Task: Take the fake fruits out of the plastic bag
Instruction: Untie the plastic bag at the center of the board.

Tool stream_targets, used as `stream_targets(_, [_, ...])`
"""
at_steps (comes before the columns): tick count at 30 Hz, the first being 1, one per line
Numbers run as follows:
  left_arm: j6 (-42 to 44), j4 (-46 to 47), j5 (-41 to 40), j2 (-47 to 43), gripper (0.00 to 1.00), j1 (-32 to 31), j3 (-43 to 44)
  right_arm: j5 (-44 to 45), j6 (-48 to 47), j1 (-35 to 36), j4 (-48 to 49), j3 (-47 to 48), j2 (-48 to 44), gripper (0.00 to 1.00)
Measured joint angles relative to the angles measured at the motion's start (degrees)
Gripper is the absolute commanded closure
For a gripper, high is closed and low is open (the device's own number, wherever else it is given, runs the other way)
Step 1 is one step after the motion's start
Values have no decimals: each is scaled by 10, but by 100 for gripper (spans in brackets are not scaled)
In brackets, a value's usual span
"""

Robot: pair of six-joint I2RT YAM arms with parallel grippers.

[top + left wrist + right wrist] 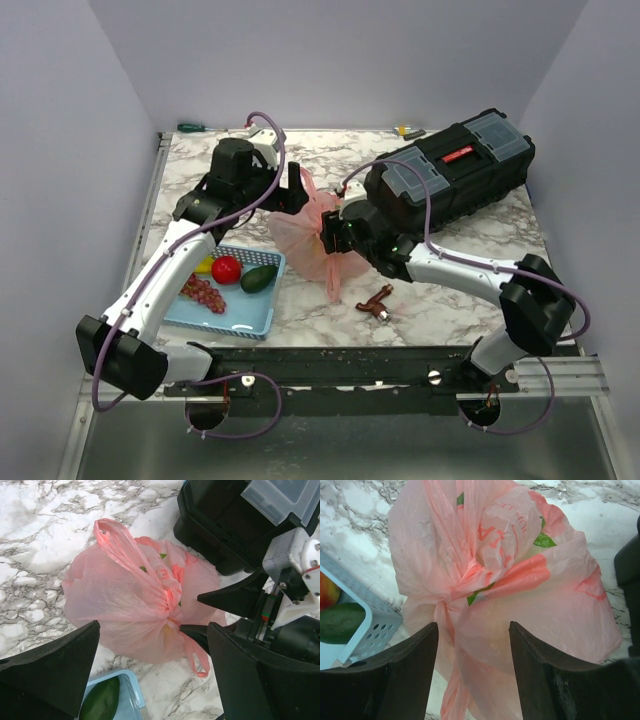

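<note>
The pink plastic bag (308,238) lies knotted at mid-table, bulging. Whatever it contains is veiled by the plastic; only a faint yellowish patch and some green leafy bits show through (520,605). One red fake fruit (226,268) rests in the blue basket (245,318). My left gripper (153,630) hovers open just over the bag (120,600), a finger on each side. My right gripper (473,627) comes in from the right, open, with the bag's lower body (485,580) and twisted handle between its fingers. In the left wrist view one right fingertip (192,630) touches the knot.
The basket (375,625) also holds a dark avocado (259,278), purple grapes (203,293) and a yellow piece (205,265). A black toolbox (450,175) stands right behind the bag. A small brown tool (377,302) lies at front right, and a green-handled screwdriver (195,127) at the back edge.
</note>
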Motion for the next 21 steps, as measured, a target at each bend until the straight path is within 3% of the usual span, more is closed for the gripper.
stream_targets(6, [0, -5, 7, 14, 16, 0, 10, 15, 10, 0, 4, 15, 42, 52])
stream_targets(10, [0, -9, 16, 17, 24, 0, 12, 33, 13, 0, 7, 15, 47, 81])
stream_targets(12, [-1, -10, 24, 22, 27, 0, 17, 42, 15, 0, 11, 15, 47, 89])
stream_targets(16, [-1, -10, 38, 31, 31, 0, 19, 54, 18, 0, 29, 7, 43, 99])
stream_targets(21, [-1, -21, 53, 50, 35, -5, 24, 55, 18, 0, 45, -9, 26, 99])
